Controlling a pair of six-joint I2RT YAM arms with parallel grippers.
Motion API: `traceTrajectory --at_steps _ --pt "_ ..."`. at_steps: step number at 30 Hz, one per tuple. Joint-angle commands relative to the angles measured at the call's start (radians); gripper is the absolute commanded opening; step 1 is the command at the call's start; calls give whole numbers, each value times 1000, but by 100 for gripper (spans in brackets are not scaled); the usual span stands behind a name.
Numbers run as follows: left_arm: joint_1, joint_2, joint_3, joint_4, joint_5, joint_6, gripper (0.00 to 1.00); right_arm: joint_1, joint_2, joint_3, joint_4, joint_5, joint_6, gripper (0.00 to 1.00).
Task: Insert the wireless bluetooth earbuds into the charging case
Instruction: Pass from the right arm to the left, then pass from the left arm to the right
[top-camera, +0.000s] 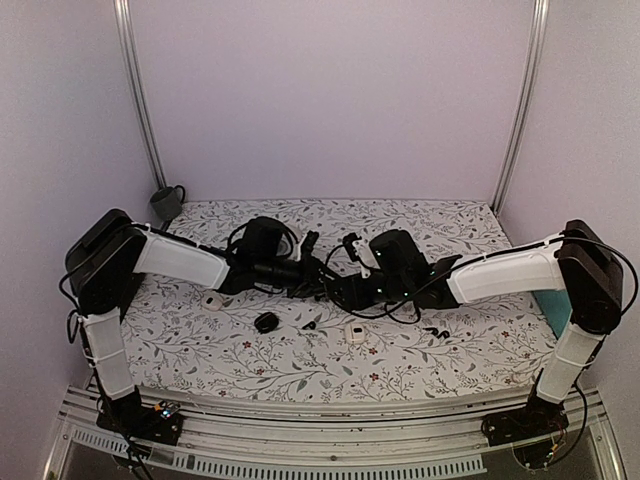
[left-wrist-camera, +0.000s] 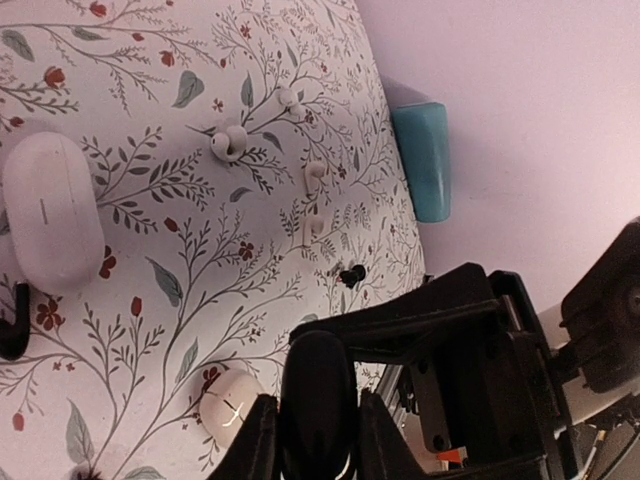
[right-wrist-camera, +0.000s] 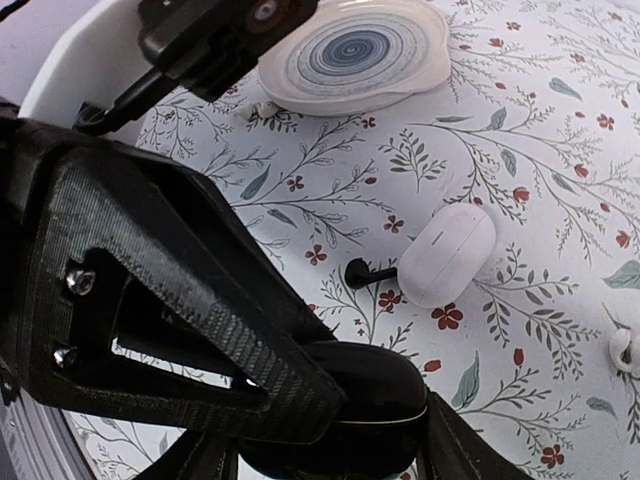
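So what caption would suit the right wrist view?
Right end effector open around a glossy black case over floral cloth, white case and black earbud beyond.

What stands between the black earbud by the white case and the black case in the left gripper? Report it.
Nothing visible: only bare cloth lies between the black earbud and the black case. But only the left gripper clamps that case; the right gripper is open around it.
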Motion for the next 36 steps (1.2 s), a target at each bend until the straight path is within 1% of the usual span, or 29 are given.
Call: traceTrajectory --at_steps 1,5,9,11,14,16,20,25,31,33,36 --pt "-14 13 11 -2 32 33 0 7 -5 34 17 -13 5 65" --pt "-6 -7 6 -2 35 64 0 -3 -26 27 15 -31 17 80" --pt "12 -28 5 -5 35 98 0 -36 -58 -8 34 -86 43 92" --pt "23 -37 5 -6 43 116 0 -65 -89 -57 73 -164 72 95" --pt "36 -51 6 -4 64 145 0 -115 -146 -132 156 -300 114 95" --pt "41 -59 7 4 82 161 0 -148 -168 -168 209 -392 148 94" --pt "44 -82 5 29 120 187 0 -217 -169 -222 308 -547 228 85" --pt "42 -110 -5 68 166 198 0 -229 -117 -233 448 -698 326 73" --pt "38 -133 -15 122 210 176 0 -230 -91 -239 579 -738 404 63" --pt "34 -135 -15 131 213 170 0 -230 -82 -238 615 -753 428 56" --pt "30 -134 -10 134 223 167 0 -230 -71 -240 652 -759 461 49"
